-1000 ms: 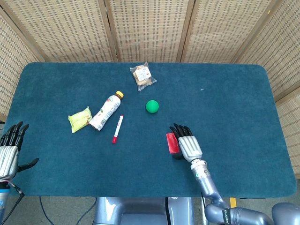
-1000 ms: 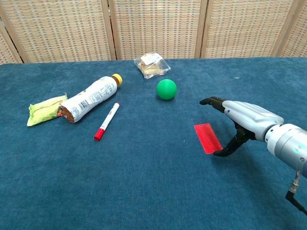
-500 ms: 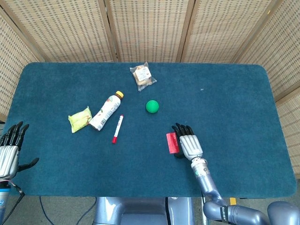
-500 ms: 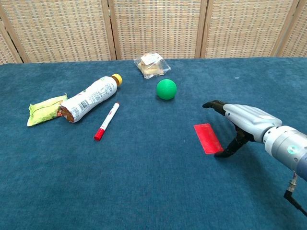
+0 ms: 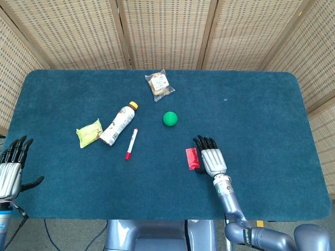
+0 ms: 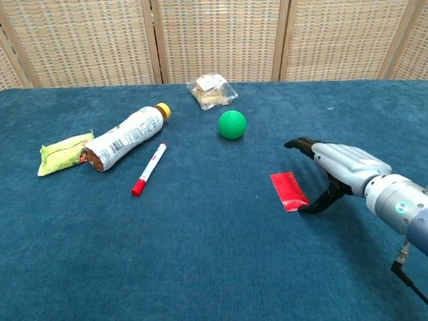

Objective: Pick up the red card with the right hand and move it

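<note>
The red card (image 5: 191, 158) (image 6: 288, 190) lies on the blue tablecloth, a little right of centre. My right hand (image 5: 211, 159) (image 6: 342, 166) hovers just to the card's right, its fingers stretched forward above the cloth. Its thumb (image 6: 314, 204) curls down and touches the card's near right edge. The card is not gripped between the thumb and the fingers. My left hand (image 5: 11, 168) hangs off the table's left edge, fingers spread and holding nothing; it appears only in the head view.
A green ball (image 5: 169, 118) (image 6: 232, 124) sits behind the card. Further left lie a red marker (image 5: 131, 143) (image 6: 148, 169), a bottle on its side (image 5: 118, 124) (image 6: 124, 138) and a yellow packet (image 5: 89, 133) (image 6: 63, 152). A clear snack bag (image 5: 159, 84) (image 6: 211, 91) lies at the back.
My right hand has shifted slightly to the right and down, its thumb pressing closer against the card's edge. The card looks a little shorter, perhaps tilted. The left hand has not moved.
</note>
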`<act>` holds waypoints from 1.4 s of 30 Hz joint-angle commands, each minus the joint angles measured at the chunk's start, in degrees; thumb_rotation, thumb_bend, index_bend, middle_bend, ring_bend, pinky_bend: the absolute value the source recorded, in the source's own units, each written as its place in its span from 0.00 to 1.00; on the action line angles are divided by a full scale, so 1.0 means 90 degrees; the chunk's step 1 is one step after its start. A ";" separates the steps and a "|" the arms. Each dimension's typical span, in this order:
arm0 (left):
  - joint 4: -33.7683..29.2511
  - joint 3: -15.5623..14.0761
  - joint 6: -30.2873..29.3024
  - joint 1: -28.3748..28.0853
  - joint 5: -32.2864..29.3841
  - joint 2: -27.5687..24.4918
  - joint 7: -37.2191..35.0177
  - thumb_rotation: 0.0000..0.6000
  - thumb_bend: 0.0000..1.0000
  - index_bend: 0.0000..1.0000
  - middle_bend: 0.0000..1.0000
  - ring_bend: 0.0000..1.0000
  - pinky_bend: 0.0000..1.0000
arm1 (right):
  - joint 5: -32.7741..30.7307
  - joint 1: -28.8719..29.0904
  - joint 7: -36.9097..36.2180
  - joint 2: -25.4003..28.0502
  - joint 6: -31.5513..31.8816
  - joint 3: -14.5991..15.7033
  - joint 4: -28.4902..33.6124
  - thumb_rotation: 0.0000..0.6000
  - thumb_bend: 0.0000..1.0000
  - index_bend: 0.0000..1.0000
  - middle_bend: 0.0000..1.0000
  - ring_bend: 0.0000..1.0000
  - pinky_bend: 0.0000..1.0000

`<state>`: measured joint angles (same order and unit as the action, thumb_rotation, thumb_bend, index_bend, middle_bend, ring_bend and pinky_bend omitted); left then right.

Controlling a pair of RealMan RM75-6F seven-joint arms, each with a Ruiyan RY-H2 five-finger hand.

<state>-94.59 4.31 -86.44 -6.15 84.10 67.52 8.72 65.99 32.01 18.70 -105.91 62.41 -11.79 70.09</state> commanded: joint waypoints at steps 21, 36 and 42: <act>-0.0040 -0.0007 -0.0051 0.0022 0.0045 -0.0035 -0.0056 1.00 0.05 0.00 0.00 0.00 0.13 | 0.0361 -0.0210 -0.0025 0.0522 0.0557 0.0030 0.1067 1.00 0.35 0.06 0.00 0.00 0.00; -0.0037 0.0005 -0.0026 0.0016 0.0016 -0.0053 -0.0104 1.00 0.05 0.00 0.00 0.00 0.13 | 0.0189 -0.0101 -0.0045 0.0266 0.0173 0.0106 0.0794 1.00 0.29 0.06 0.00 0.00 0.00; -0.0006 0.0022 0.0019 -0.0003 -0.0034 -0.0037 -0.0106 1.00 0.05 0.00 0.00 0.00 0.13 | 0.0107 -0.0044 -0.0034 0.0175 0.0022 0.0107 0.0607 1.00 0.29 0.06 0.00 0.00 0.00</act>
<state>-94.67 4.50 -86.32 -6.15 83.83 67.17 7.74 67.06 31.54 18.37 -104.23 62.75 -10.82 75.71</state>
